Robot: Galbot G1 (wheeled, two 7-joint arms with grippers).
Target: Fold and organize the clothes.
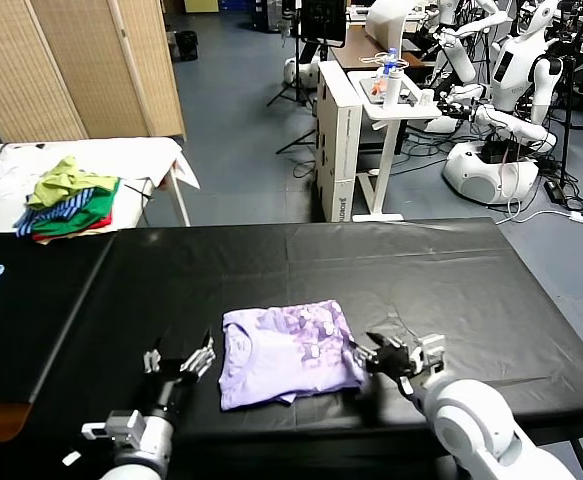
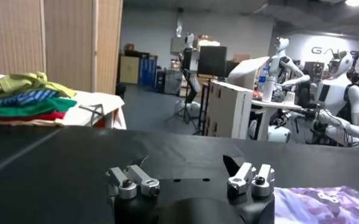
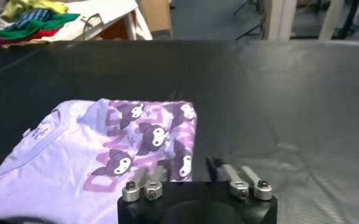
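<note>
A lavender short-sleeved T-shirt (image 1: pixel 286 352) of thin soft fabric lies folded on the black-covered worktop (image 1: pixel 421 270), cartoon print facing up. The right gripper (image 1: pixel 383 358) sits just beside the shirt's right edge, jaws parted and holding nothing. The left gripper (image 1: pixel 181 362) rests near the shirt's left side, apart from it, jaws spread wide and empty. A green, yellow and striped garment pile (image 1: pixel 69 200) lies on a white table beyond.
</note>
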